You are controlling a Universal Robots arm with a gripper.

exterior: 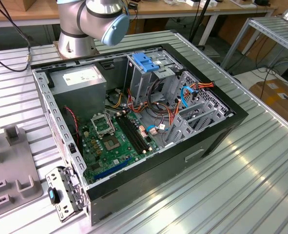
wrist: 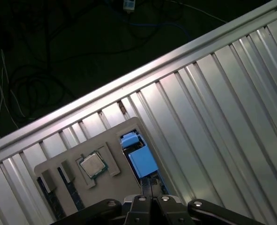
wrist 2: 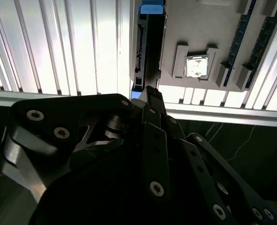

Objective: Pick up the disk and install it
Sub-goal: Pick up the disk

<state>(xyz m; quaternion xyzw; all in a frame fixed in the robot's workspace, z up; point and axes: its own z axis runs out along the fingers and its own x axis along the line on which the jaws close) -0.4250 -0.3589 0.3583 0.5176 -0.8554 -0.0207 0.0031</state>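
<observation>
The black gripper (wrist: pixel 150 181) has its jaws pressed together, with nothing visibly between them. Just ahead of the fingertips in both wrist views, the disk (wrist: pixel 142 161), a flat drive in light-blue plastic carrier rails, stands on edge in a slot of a grey plastic fixture tray (wrist: pixel 108 139). Off to one side of the jaws, a square silver processor chip (wrist: pixel 91 165) sits in the same tray.

No legible txt anywhere (white sticker (exterior: pixel 80 76) on grey PSU box (exterior: pixel 87 97): print too small).
</observation>
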